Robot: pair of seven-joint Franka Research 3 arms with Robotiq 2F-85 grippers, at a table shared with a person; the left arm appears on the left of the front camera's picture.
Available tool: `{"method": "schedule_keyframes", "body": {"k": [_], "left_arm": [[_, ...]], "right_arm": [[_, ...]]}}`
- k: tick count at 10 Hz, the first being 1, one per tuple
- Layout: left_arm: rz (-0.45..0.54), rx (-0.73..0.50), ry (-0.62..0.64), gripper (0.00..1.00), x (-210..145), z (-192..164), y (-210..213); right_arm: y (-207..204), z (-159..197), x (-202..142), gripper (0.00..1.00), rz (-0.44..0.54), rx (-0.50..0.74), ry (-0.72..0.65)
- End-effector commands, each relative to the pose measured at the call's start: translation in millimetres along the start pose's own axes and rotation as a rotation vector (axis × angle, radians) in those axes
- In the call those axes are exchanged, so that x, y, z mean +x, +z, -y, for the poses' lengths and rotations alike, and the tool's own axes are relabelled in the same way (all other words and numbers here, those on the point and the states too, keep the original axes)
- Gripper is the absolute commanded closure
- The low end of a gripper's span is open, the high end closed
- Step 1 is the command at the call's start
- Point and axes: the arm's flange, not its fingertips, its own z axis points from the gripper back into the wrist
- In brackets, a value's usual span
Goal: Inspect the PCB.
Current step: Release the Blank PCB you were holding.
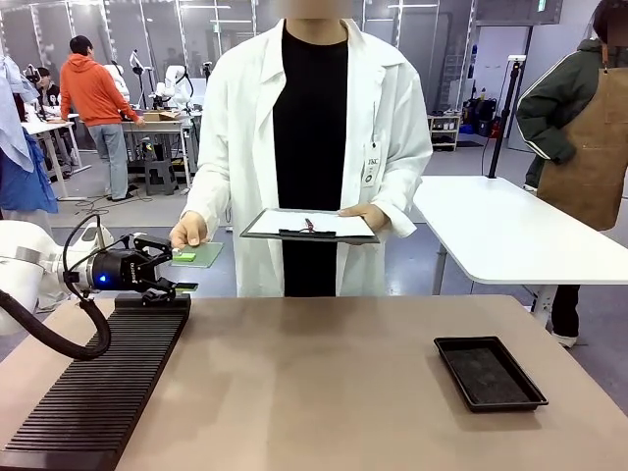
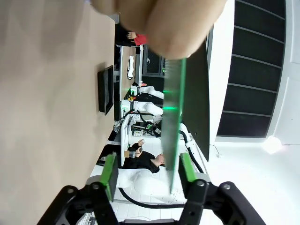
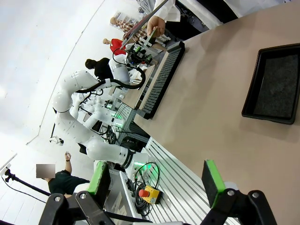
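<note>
Front view: a person in a white lab coat stands at the far side of your tan surface (image 1: 324,373). One hand (image 1: 188,231) holds out the PCB (image 1: 204,255), a small green board, above the far left corner of the surface. The other hand carries a clipboard (image 1: 309,226) with white paper. A badge (image 1: 372,167) hangs on the coat; its print is too small to read.

Your left gripper (image 1: 182,272) points toward the person, level with the PCB, its fingers standing one above and one below the board's near edge. The lettering on the gripper body cannot be read.

Left wrist view: the PCB (image 2: 172,117) shows edge-on as a thin green strip, pinched at the top by the person's hand (image 2: 159,23). It sits between the green pads of the left gripper (image 2: 147,171), whose jaws are spread apart. The board lies close to one pad (image 2: 186,168) and clear of the other; you cannot tell whether it touches the near one.

A long black ribbed rack (image 1: 108,383) lies on the left of the surface, under the left gripper. A shallow black tray (image 1: 489,373) lies on the right.

Right wrist view: your right gripper (image 3: 155,176) is spread wide with nothing between its pads, raised above the surface, well apart from the tray (image 3: 276,84). A red button (image 3: 150,192) shows below it.
</note>
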Motion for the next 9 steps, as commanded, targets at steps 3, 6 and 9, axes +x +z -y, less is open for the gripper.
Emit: {"method": "schedule_keyframes", "body": {"k": [3,6,9], "left_arm": [[-0.012,-0.003,-0.002,0.0,1.0,8.7,-1.5],[0.0,0.0,-0.005,0.0,0.7,2.1,-0.2],[0.0,0.0,-0.005,0.0,0.7,2.1,-0.2]], "right_arm": [[1.7,-1.9,2.5,0.0,0.01,0.009,0.007],[1.7,-1.9,2.5,0.0,0.01,0.009,0.007],[1.7,-1.9,2.5,0.0,0.01,0.009,0.007]]}}
